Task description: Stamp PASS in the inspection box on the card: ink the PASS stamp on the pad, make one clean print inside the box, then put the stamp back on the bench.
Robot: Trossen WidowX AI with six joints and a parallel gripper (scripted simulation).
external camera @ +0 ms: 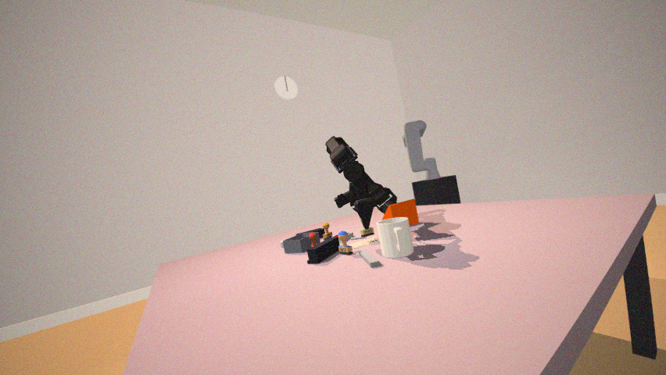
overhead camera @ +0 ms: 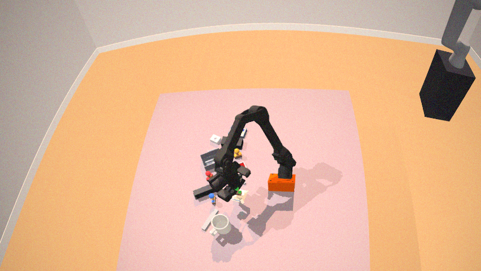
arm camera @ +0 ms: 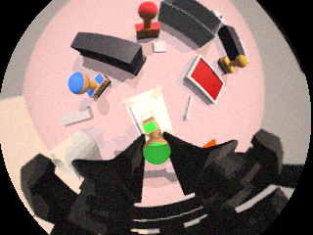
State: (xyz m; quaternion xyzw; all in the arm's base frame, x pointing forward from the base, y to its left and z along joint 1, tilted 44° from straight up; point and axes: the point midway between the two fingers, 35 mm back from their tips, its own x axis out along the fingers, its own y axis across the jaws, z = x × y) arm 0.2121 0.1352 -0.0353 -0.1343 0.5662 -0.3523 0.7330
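Any print on the card (arm camera: pixel 147 104) seems hidden beneath the green-topped stamp (arm camera: pixel 156 152).

Left an open lane between the card (overhead camera: pixel 243 195) (external camera: pixel 366 243) (arm camera: pixel 149 105) and the blue stamp (overhead camera: pixel 211 195) (external camera: pixel 345 242) (arm camera: pixel 78 83), continuing toward the black block (overhead camera: pixel 202 192) (external camera: pixel 323 250) (arm camera: pixel 109 53). Met a thin rod (arm camera: pixel 188 108) lying low in the gap between card and red ink pad (overhead camera: pixel 242 165) (arm camera: pixel 205 79). Past the pad, ran up against the yellow stamp (overhead camera: pixel 236 153) (external camera: pixel 326 229) (arm camera: pixel 238 62), standing close by. Beyond the card's far end, offered room as far as a small white block (arm camera: pixel 159 47), then faced the red stamp (overhead camera: pixel 208 174) (external camera: pixel 313 239) (arm camera: pixel 148 21) and gray tray (overhead camera: pixel 209 152) (external camera: pixel 296 244) (arm camera: pixel 188 22). On the blue stamp's other side, met a flat gray bar (overhead camera: pixel 210 219) (external camera: pixel 370 258) (arm camera: pixel 76 117) and, just beside it, the tall mug (overhead camera: pixel 225 230) (external camera: pixel 393 238) (arm camera: pixel 80 149).
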